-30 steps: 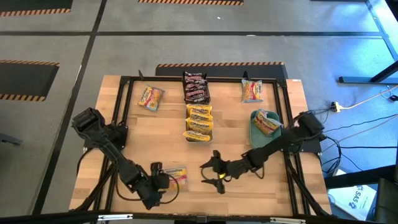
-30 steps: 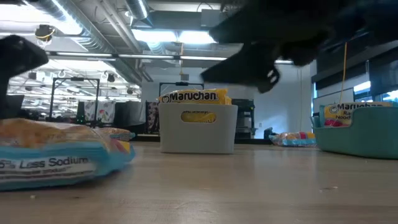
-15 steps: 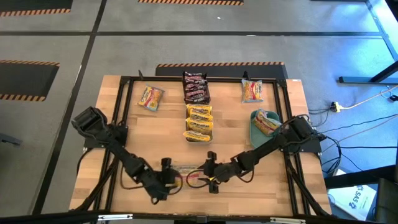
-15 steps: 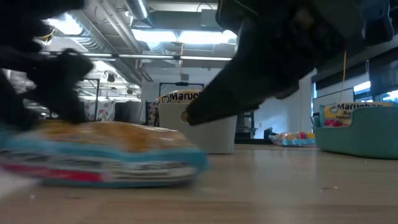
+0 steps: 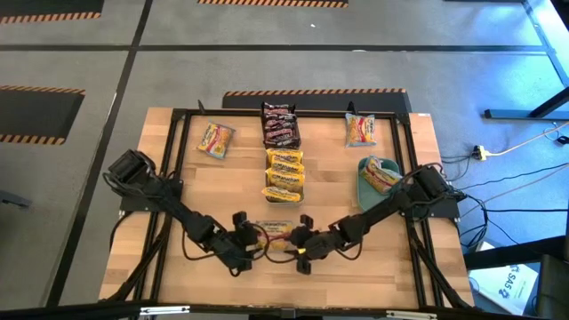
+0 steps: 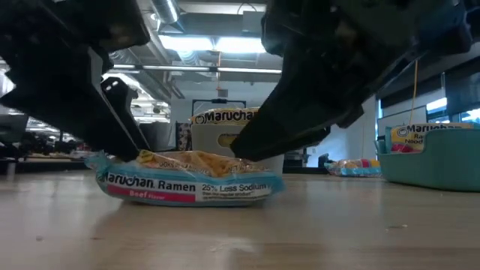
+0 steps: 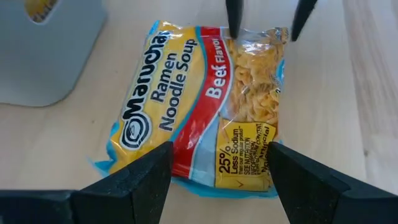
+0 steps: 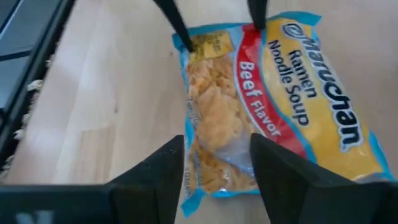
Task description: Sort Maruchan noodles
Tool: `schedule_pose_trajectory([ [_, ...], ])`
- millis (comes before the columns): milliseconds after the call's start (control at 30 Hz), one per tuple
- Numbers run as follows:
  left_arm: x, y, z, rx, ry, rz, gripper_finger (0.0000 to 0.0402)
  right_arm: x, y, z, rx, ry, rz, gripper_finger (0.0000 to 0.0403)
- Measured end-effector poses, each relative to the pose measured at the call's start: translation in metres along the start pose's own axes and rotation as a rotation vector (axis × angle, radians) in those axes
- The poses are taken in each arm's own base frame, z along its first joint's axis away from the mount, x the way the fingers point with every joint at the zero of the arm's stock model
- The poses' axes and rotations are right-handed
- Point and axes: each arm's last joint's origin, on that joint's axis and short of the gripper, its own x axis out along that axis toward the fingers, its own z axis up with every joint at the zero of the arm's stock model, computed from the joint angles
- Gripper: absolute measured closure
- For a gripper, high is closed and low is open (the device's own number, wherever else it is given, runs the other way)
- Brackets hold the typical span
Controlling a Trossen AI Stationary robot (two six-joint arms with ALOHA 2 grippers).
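The beef ramen packet (image 5: 277, 233) lies flat on the surface between the open left claw (image 5: 250, 242) and the half-closed right claw (image 5: 299, 243), gripped by neither.

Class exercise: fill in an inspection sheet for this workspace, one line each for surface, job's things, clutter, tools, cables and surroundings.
Surface: wooden table, black frame.
Job's things: Beef Flavor Maruchan packet flat near the front edge; yellow packets in the white bin; dark packets behind it; one in the teal bin; two loose packets at the back.
Clutter: nothing seen.
Tools: left tool open, right tool open, at opposite ends of the Beef packet.
Cables: cables on the floor beside the table.
Surroundings: grey floor, hazard-striped tape.
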Motion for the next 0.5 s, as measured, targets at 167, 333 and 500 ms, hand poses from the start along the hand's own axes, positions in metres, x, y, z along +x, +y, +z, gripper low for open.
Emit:
schedule_pose_trajectory([
  [167,-0.021,-0.004,0.016,0.012,0.012,0.001,0.0147,0.001,-0.002,0.003,-0.01,-0.012,-0.003,0.0185],
  [333,-0.043,-0.014,0.017,-0.001,0.001,-0.049,0.0147,-0.001,0.006,0.016,-0.064,-0.002,0.044,0.0132],
  [500,-0.041,-0.029,0.009,-0.01,-0.078,-0.078,0.0147,-0.007,0.011,0.034,-0.098,-0.01,-0.047,0.0115],
])
